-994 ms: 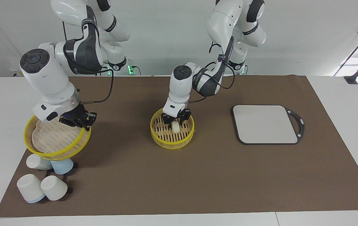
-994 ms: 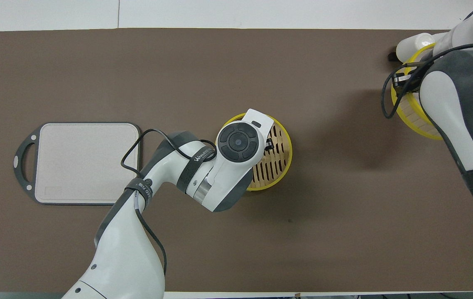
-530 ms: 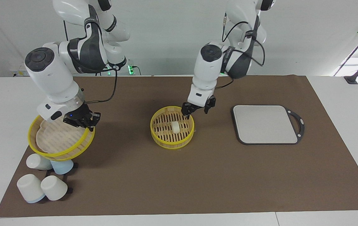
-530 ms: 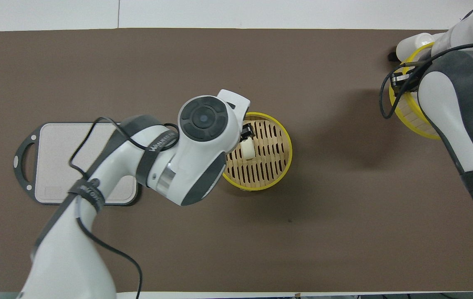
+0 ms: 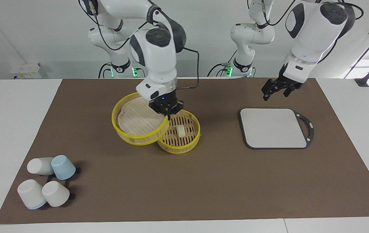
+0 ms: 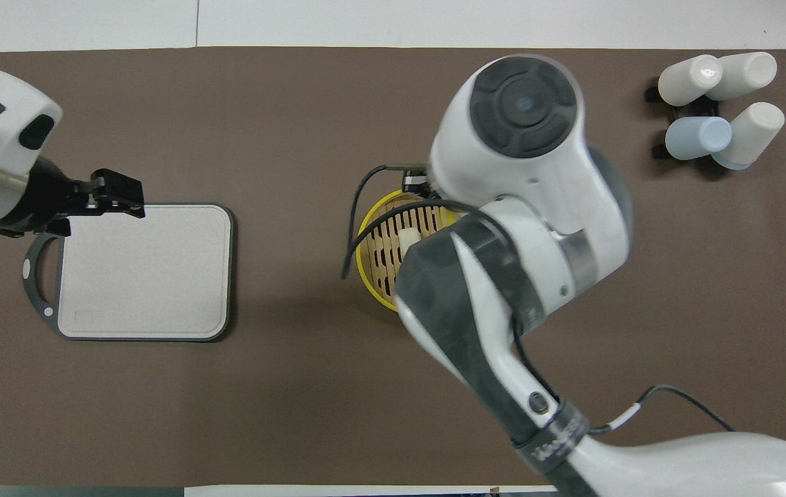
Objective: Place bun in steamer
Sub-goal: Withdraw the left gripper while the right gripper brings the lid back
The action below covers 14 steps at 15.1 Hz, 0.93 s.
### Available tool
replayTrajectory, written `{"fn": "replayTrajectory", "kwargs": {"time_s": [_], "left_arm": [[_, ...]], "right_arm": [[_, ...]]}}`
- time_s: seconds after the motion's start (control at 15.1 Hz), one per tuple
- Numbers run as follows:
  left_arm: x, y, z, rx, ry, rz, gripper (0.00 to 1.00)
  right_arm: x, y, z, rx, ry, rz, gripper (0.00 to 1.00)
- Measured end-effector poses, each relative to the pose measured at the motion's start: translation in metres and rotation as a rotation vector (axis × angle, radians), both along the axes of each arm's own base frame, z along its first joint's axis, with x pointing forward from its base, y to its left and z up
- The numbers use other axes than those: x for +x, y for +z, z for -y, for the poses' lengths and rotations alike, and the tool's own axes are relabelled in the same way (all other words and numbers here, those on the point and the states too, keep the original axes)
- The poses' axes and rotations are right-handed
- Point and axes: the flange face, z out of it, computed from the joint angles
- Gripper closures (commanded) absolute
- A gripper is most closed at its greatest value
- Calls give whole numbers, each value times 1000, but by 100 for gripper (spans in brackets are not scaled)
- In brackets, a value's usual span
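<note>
The bun [image 5: 180, 130] lies on the slatted floor of the steamer's lower tier [image 5: 181, 149] at the middle of the mat. In the overhead view a bit of the bun [image 6: 408, 237] and of this tier's rim [image 6: 367, 238] shows under the right arm. My right gripper [image 5: 167, 114] is shut on the rim of the top tier [image 5: 132, 134], with its whitish liner. It holds the tier tilted in the air, partly over the lower tier's edge. My left gripper [image 5: 274, 93] is open and empty, raised over the mat by the grey board; it also shows in the overhead view [image 6: 120, 200].
A flat grey board with a black handle [image 5: 273, 127] lies toward the left arm's end, also in the overhead view [image 6: 144, 273]. Several white and blue cups [image 5: 46, 184] lie at the right arm's end, farther from the robots [image 6: 717, 103].
The right arm carried the top tier from above the cups to the lower tier. The left gripper rose off the lower tier, leaving the bun in it, and swung toward the board.
</note>
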Motion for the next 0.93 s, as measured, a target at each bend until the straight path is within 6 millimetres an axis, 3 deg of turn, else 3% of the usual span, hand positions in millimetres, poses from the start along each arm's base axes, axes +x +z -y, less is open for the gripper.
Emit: {"fn": "replayTrajectory", "kwargs": {"time_s": [0.2, 0.33, 0.93], "left_arm": [[-8, 8, -18, 2, -41, -18, 0], [-14, 12, -17, 5, -53, -29, 0], [-23, 15, -23, 6, -105, -49, 0]], "right_arm": [[-19, -49, -65, -16, -14, 15, 100], [-19, -69, -84, -4, -9, 32, 100], [-14, -100, -77, 2, -16, 38, 100]]}}
